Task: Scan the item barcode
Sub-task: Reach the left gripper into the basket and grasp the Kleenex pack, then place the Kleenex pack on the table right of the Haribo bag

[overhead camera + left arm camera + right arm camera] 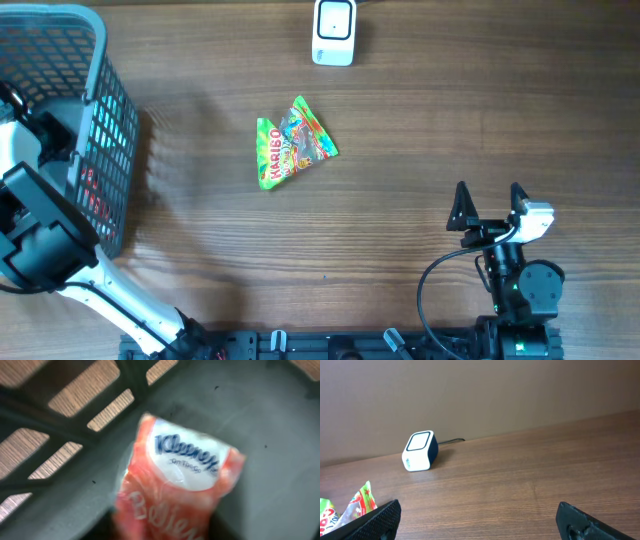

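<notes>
Brown wood-grain tabletop [420, 120] is carrying a grey plastic lattice basket [105, 110]. Inside, soft crinkly orange-white Kleenex tissue pack [175, 490] is gripped in left pincer [20, 110]. Right pincer [489, 190] is standing spread.

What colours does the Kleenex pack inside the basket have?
The Kleenex pack is orange-pink, with a white label and blue lettering. Left wrist view shows it best.
</notes>
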Tool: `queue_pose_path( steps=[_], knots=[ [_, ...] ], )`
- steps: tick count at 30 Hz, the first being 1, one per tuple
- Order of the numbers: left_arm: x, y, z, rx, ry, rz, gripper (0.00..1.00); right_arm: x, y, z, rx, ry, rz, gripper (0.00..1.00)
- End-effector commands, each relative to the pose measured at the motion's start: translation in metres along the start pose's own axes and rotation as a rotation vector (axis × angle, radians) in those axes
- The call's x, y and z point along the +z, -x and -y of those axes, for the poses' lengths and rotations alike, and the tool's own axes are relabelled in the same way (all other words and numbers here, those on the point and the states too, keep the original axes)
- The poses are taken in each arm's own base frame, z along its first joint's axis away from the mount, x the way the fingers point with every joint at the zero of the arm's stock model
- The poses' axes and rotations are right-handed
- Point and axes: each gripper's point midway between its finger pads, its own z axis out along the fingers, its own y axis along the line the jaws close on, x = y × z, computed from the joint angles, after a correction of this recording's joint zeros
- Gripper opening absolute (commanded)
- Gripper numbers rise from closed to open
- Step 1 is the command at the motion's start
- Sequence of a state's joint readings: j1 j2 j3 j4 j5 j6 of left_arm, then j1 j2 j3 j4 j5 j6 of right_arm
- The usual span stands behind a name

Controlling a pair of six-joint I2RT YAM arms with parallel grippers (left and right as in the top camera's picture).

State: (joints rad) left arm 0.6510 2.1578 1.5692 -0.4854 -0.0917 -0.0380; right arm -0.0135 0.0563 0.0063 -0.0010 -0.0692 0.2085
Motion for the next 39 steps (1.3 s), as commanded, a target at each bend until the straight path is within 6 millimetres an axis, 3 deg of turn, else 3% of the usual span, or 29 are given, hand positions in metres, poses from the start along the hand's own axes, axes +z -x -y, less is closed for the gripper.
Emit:
queue_pose_path(
  steps=[1, 4, 7, 11, 14, 16, 17, 19, 21, 24, 28, 30, 34, 39],
  knots=[
    [0.006, -0.019, -0.008, 0.007, 0.026, -0.068, 0.17, 0.000, 0.000, 0.001, 0.002, -0.010, 0.001, 1.00],
    [-0.017, -0.007, -0.009, 0.003, 0.022, -0.031, 0.20, 0.000, 0.000, 0.001, 0.001, -0.010, 0.001, 1.00],
    [-0.063, 0.021, -0.010, -0.011, 0.011, 0.068, 0.20, 0.000, 0.000, 0.001, 0.001, -0.010, 0.001, 1.00],
    [-0.177, 0.065, -0.007, -0.099, -0.071, 0.296, 0.20, 0.000, 0.000, 0.001, 0.001, -0.010, 0.001, 1.00],
    [-0.265, 0.072, 0.011, -0.162, -0.245, 0.423, 0.19, 0.000, 0.000, 0.001, 0.002, -0.010, 0.001, 1.00],
    [-0.317, 0.065, 0.030, -0.168, -0.373, 0.473, 0.18, 0.000, 0.000, 0.001, 0.001, -0.010, 0.001, 1.00],
    [-0.351, 0.055, 0.049, -0.128, -0.464, 0.500, 0.19, 0.000, 0.000, 0.001, 0.001, -0.010, 0.001, 1.00],
    [-0.389, 0.036, 0.078, -0.060, -0.558, 0.521, 0.21, 0.000, 0.000, 0.001, 0.001, -0.010, 0.001, 1.00],
    [-0.421, 0.005, 0.118, 0.023, -0.668, 0.500, 0.21, 0.000, 0.000, 0.001, 0.001, -0.010, 0.001, 1.00],
    [-0.450, -0.046, 0.189, 0.190, -0.837, 0.422, 0.20, 0.000, 0.000, 0.001, 0.001, -0.010, 0.001, 1.00],
    [-0.455, -0.115, 0.269, 0.381, -0.924, 0.293, 0.19, 0.000, 0.000, 0.001, 0.001, -0.010, 0.001, 1.00],
    [-0.438, -0.164, 0.318, 0.511, -0.920, 0.197, 0.19, 0.000, 0.000, 0.001, 0.002, -0.010, 0.001, 1.00],
    [-0.407, -0.231, 0.367, 0.652, -0.903, 0.056, 0.19, 0.000, 0.000, 0.001, 0.001, -0.010, 0.001, 1.00],
    [-0.350, -0.314, 0.417, 0.759, -0.845, -0.104, 0.19, 0.000, 0.000, 0.001, 0.001, -0.010, 0.001, 1.00]
  ],
)
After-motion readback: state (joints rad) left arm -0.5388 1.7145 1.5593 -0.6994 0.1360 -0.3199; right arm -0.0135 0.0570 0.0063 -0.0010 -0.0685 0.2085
